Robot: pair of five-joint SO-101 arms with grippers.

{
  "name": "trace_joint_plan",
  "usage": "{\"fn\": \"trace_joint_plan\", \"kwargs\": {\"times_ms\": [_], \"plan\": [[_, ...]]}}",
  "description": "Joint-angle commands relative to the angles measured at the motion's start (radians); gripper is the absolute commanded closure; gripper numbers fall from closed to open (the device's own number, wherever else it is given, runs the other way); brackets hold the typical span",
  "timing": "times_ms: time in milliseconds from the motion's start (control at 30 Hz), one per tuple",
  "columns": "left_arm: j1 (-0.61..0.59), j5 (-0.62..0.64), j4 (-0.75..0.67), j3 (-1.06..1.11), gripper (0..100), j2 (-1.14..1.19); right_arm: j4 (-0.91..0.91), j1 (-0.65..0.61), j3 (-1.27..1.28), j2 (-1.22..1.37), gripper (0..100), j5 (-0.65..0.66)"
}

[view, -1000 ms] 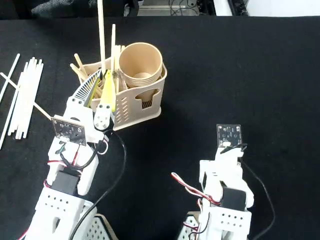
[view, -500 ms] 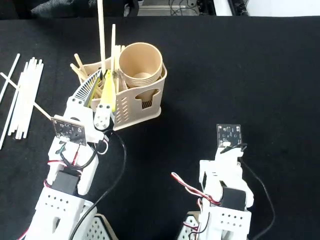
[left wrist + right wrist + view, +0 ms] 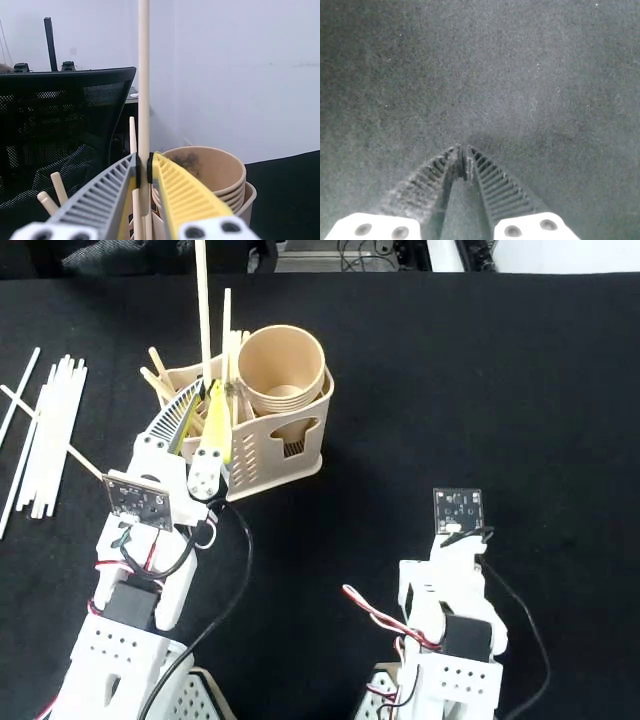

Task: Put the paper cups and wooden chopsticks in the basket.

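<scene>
So the left gripper is clamped tight on 1 wooden chopstick, held upright over the basket in the upper left of the high view, just beside the stacked paper cups. It's probably light, stiff and smooth, so a low grip could let it pivot. I'd pinch nearer the middle. The loose chopsticks lie at the far left edge. The right gripper is closed on nothing, lower right.

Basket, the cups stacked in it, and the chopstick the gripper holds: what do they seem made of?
The basket: probably moulded plastic, beige and matte, with clean cut-out slots in its wall. The cups: likely paper, tan, matte, thin rolled rims nested together. The chopstick: seemingly bare pale wood, dull and unvarnished.
</scene>
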Motion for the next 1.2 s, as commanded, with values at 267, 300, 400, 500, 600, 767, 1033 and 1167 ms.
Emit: {"fn": "trace_joint_plan", "kwargs": {"times_ms": [267, 300, 400, 500, 600, 767, 1033, 1167], "plan": [[0.002, 0.0, 0.008, 0.007, 97, -0.008, 0.003, -0.011, -0.008, -0.067, 98.5, 0.0], [0.002, 0.0, 0.008, 0.007, 97, -0.008, 0.003, -0.011, -0.008, -0.067, 98.5, 0.0], [0.002, 0.0, 0.008, 0.007, 97, -0.008, 0.003, -0.011, -0.008, -0.067, 98.5, 0.0], [0.002, 0.0, 0.008, 0.007, 97, -0.008, 0.003, -0.011, -0.008, -0.067, 98.5, 0.0], [0.002, 0.0, 0.008, 0.007, 97, -0.005, 0.003, -0.011, -0.008, -0.067, 98.5, 0.0], [0.002, 0.0, 0.008, 0.007, 97, -0.006, 0.003, -0.011, -0.008, -0.067, 98.5, 0.0], [0.002, 0.0, 0.008, 0.008, 97, 0.0, 0.003, -0.011, -0.008, -0.067, 98.5, 0.0], [0.004, 0.0, 0.008, 0.027, 97, -0.008, 0.003, -0.011, -0.008, -0.067, 98.5, 0.0]]}}
